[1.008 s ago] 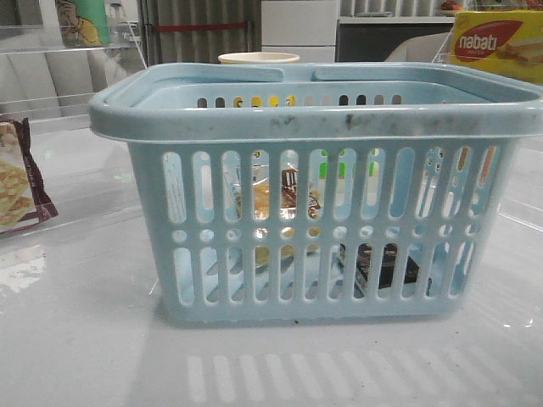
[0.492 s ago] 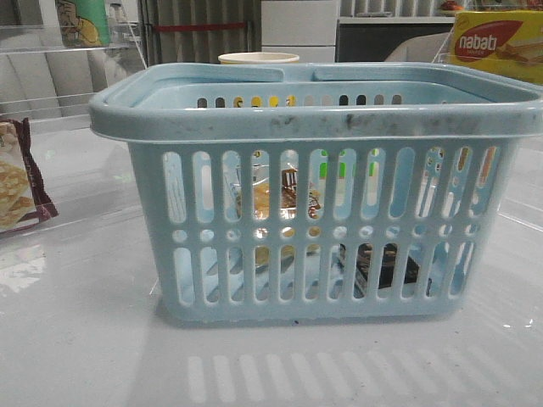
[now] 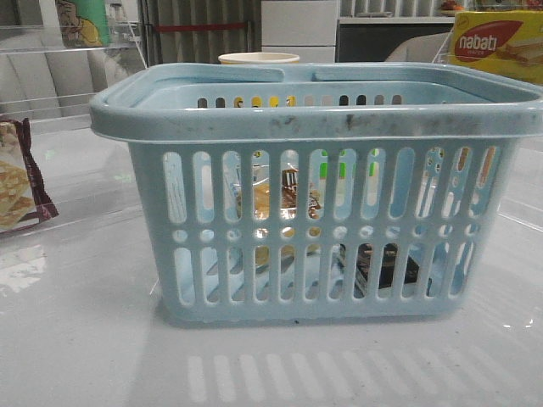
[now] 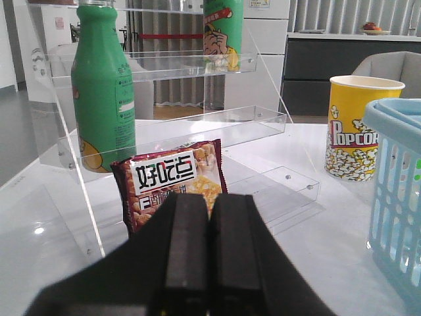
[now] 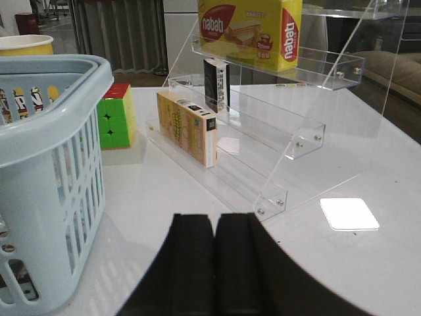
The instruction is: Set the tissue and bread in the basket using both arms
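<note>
The light-blue basket (image 3: 316, 119) stands in the middle of the front view. Through its slots I see the golden-brown wrapped bread (image 3: 261, 203) inside on the left and the dark tissue packet (image 3: 390, 264) lying on its floor at the right. The basket's side also shows in the left wrist view (image 4: 398, 197) and in the right wrist view (image 5: 46, 164). My left gripper (image 4: 209, 204) is shut and empty, beside the basket, facing a cracker packet. My right gripper (image 5: 215, 224) is shut and empty above the table on the basket's other side. Neither gripper shows in the front view.
A brown-edged cracker packet (image 4: 174, 181), a green bottle (image 4: 103, 85), a clear shelf (image 4: 171, 125) and a popcorn cup (image 4: 355, 128) stand on the left side. On the right are a clear rack (image 5: 276, 125), a yellow nabati box (image 5: 250, 29), a pale box (image 5: 187, 128) and a colour cube (image 5: 118, 115).
</note>
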`<action>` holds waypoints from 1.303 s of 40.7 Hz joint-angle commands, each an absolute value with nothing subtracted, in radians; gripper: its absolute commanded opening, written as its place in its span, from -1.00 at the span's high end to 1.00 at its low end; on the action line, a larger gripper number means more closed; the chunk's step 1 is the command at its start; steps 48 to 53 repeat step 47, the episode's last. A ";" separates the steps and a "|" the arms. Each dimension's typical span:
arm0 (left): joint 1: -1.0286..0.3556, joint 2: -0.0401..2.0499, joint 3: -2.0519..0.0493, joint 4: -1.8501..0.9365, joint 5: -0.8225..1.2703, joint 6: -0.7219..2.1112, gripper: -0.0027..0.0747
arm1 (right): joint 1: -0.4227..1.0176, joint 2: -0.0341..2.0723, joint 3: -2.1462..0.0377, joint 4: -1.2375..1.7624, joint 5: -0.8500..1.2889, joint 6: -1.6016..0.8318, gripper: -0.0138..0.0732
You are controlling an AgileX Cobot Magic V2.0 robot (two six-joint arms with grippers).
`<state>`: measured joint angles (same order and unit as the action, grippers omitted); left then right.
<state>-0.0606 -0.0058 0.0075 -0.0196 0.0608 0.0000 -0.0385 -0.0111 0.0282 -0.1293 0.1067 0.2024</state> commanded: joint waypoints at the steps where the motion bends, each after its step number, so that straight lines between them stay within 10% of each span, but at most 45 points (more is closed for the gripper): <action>1: -0.062 -0.024 0.006 -0.019 -0.028 -0.006 0.70 | -0.047 -0.028 0.029 -0.136 0.007 0.200 0.56; 53: -0.062 -0.024 0.006 -0.019 -0.028 -0.006 0.70 | -0.047 -0.029 0.029 -0.013 0.000 -0.012 0.56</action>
